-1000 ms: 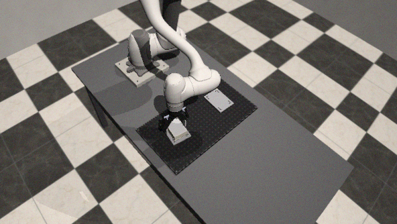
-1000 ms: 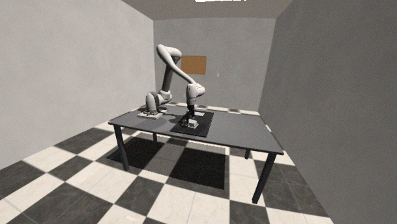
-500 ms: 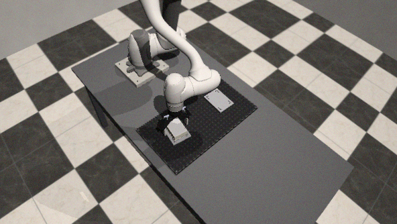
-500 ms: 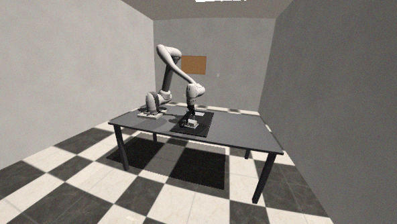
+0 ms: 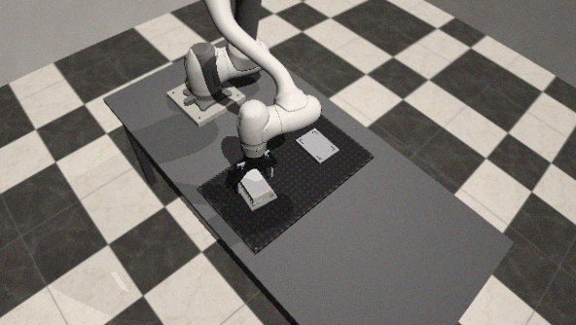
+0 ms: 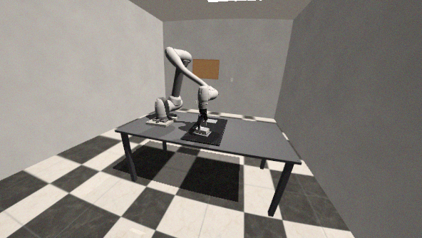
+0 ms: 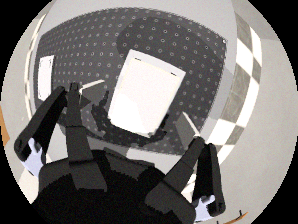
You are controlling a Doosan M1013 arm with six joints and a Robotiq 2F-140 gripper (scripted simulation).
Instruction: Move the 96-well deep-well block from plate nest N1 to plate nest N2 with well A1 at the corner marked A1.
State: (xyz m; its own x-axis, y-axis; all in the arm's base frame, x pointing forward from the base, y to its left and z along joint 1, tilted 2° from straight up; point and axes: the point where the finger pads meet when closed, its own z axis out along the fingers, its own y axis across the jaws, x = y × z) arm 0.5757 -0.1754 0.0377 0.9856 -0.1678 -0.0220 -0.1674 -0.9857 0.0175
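The white 96-well deep-well block [image 5: 257,191] stands on the near-left nest of the black perforated mat [image 5: 311,180]. From the arm's base this is the right-hand nest, N2. My gripper [image 5: 254,169] is straight above the block, open, with a finger on either side and apart from it. In the wrist view the block [image 7: 145,92] lies below and between the spread fingers. I cannot tell whether it is fully down or where A1 lies. In the exterior view the gripper [image 6: 202,123] hangs just above the block [image 6: 202,131].
The other nest, N1 [image 5: 317,144], is an empty light plate with corner locators at the mat's far right; it also shows in the wrist view [image 7: 45,72]. The arm's base plate [image 5: 205,99] is at the table's far left corner.
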